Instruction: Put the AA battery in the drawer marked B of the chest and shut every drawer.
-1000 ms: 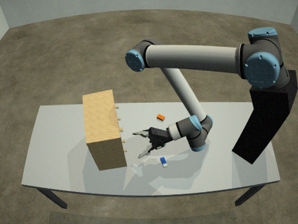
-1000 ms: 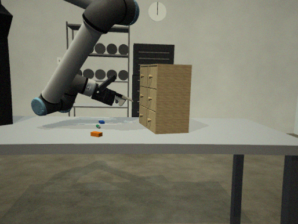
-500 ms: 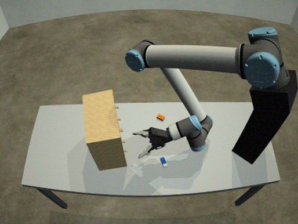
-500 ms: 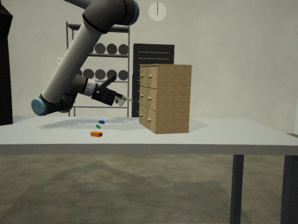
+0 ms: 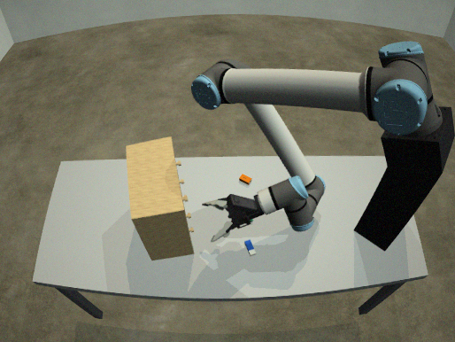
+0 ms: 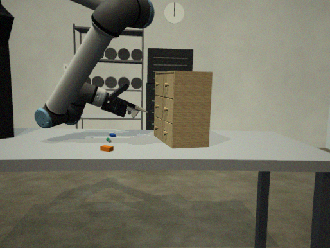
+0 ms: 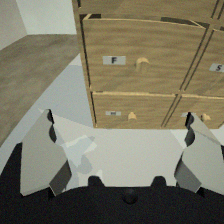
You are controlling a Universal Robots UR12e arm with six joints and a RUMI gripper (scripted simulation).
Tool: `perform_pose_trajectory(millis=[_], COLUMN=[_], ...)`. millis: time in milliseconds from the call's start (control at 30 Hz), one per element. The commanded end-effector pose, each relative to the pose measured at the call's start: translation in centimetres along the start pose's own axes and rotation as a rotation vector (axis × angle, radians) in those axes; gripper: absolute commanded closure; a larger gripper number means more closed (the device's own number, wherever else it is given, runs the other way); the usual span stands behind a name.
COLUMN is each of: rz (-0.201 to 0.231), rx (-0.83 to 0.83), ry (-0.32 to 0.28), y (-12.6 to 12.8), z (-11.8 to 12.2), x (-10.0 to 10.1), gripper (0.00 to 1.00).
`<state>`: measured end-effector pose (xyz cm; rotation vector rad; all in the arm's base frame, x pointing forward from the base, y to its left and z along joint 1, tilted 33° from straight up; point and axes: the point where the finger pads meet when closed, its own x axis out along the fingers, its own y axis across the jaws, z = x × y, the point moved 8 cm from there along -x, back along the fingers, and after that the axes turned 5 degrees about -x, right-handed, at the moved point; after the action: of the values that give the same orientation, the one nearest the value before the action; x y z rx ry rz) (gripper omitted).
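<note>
Seemingly 1 wall clock (image 6: 174,17), pale wall (image 6: 257,42)
</note>
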<state>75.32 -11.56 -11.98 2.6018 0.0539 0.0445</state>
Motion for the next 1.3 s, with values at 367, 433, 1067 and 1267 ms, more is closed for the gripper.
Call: perform_pose_trajectory(millis=[367,433,1067,1267], rz=[0.001,0.001,0.0,0.0], rx=[0.0,0.0,0.001,0.001], ry=[0.0,0.0,-0.001,-0.001], y=[0.12,0.12,0.11,0.12], z=[0.15,0.15,-0.2,-0.39], x=[0.06,0.06,-0.11,-0.17], gripper=[0.0,0.0,0.0,0.0])
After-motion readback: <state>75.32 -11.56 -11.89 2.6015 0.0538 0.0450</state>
